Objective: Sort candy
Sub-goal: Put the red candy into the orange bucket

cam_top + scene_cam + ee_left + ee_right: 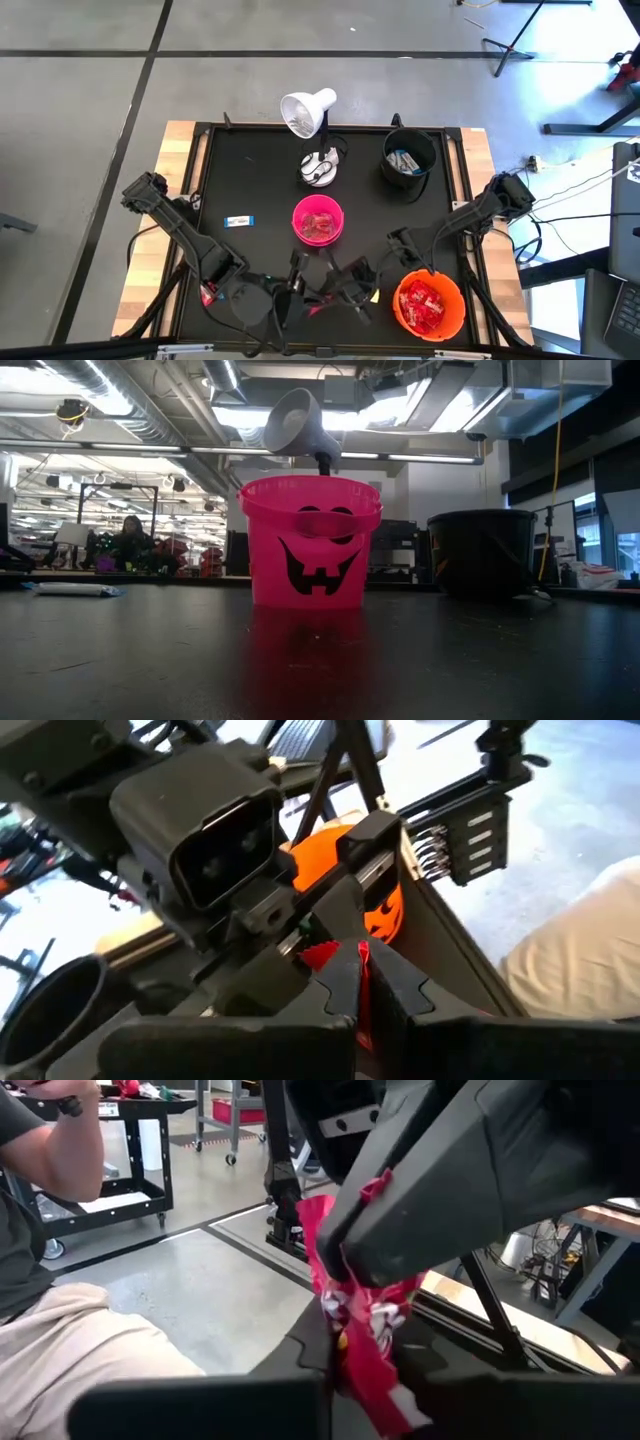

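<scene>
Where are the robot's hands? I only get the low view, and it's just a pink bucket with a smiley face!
Observer: Both meet at the table edge farthest from the lamp. The left gripper is shut on a red packet.
Operator: Is the other hand helping?
Observer: The right gripper is up against that same packet.
Operator: Is there more candy somewhere?
Observer: Yes, an orange bucket beside the right arm holds a heap of red sweets.

pink bucket [318, 220] with black grin, orange bucket [430, 305], red candy [365, 1330]
</scene>
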Tool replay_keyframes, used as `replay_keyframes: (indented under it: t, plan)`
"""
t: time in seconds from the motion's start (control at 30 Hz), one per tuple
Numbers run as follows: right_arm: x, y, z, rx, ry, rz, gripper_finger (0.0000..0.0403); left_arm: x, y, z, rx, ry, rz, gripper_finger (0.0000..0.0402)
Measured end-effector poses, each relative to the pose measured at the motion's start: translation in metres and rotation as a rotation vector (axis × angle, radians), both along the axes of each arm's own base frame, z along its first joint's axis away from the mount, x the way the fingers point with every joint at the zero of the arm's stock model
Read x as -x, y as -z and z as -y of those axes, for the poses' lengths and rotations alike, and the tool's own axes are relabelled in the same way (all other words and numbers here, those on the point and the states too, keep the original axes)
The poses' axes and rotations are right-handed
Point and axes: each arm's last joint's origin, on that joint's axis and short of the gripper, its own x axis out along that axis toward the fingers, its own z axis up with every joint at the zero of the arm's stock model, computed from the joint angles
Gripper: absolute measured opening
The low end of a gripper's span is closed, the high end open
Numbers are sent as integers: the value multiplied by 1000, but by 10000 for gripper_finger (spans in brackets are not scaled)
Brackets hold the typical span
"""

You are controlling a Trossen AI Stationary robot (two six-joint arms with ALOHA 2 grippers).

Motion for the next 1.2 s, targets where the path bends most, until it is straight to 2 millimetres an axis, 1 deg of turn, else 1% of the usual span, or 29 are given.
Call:
replay_keyframes:
  t: [0.03, 0.2, 0.27, 0.37, 0.43, 0.53, 0.6, 0.73, 0.83, 0.93, 1.03, 1.13, 1.2]
  plan:
    - [-1, 0, 2, 1, 5, -2, 33, 0, 1, -1, -1, -12, -7, 0]
    - [-1, 1, 8, 17, 29, -41, 31, 3, 3, 0, -30, -25, -36, 0]
    - [3, -2, 10, 15, 51, -71, 40, 8, -1, -1, -47, -39, -62, 6]
    - [8, -8, 13, 25, 86, -85, 61, 16, -13, -1, -57, -98, -69, 30]
    - [11, -10, 15, 36, 90, -104, 61, 24, -22, 1, -70, -135, -67, 52]
    - [19, -16, 18, 53, 98, -131, 44, 34, -29, 2, -96, -182, -64, 88]
    - [25, -21, 21, 60, 101, -146, 30, 39, -30, 3, -121, -221, -59, 112]
    - [42, -25, 30, 55, 128, -286, 27, 54, -27, 6, -192, -327, -40, 151]
    - [57, -31, 37, 13, 165, -409, 38, 67, -16, 1, -228, -420, -71, 168]
    - [75, -33, 46, -29, 222, -568, 58, 78, -3, -11, -241, -548, -98, 172]
    - [95, -33, 56, -56, 297, -742, 63, 91, 5, -18, -220, -654, -68, 170]
    - [114, -32, 64, -72, 366, -892, 53, 100, 14, -14, -210, -644, -34, 164]
    - [125, -31, 66, -73, 395, -972, 43, 106, 15, -17, -181, -649, -23, 159]
